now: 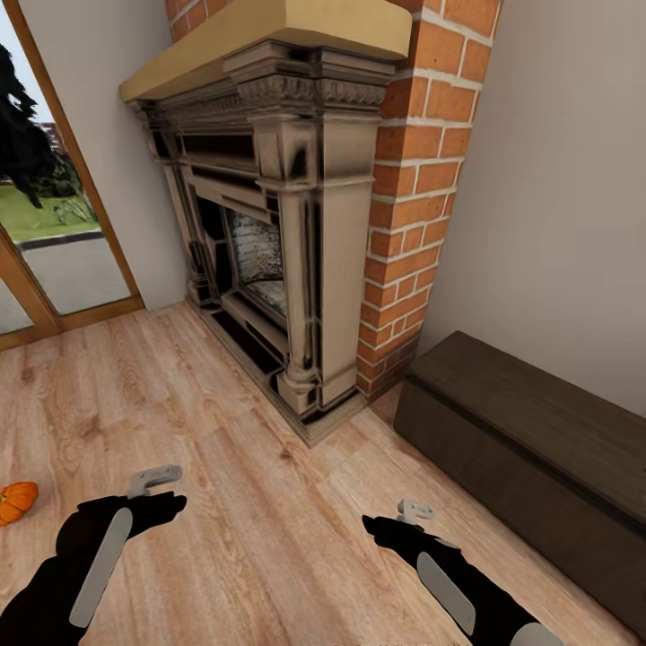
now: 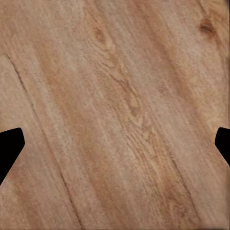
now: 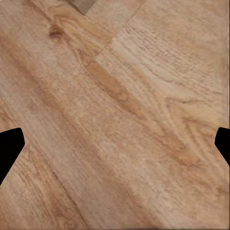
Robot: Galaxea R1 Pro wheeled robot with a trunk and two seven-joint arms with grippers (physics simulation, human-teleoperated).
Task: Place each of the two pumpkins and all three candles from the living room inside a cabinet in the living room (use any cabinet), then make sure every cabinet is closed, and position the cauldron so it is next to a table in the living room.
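Transit step: both pincers, left (image 1: 154, 480) and right (image 1: 414, 512), spread empty; pumpkin (image 1: 16, 501) left of left pincer, closed cabinet (image 1: 529, 431) right; next, turn right toward cabinet.

A light wood-plank floor (image 1: 269, 502) fills the lower frame. At centre stands an ornate grey fireplace (image 1: 269, 224) against a red brick chimney (image 1: 413, 197). A glazed door with wooden frame (image 1: 54, 233) occupies the upper left; plain pale walls (image 1: 556, 179) the upper right.
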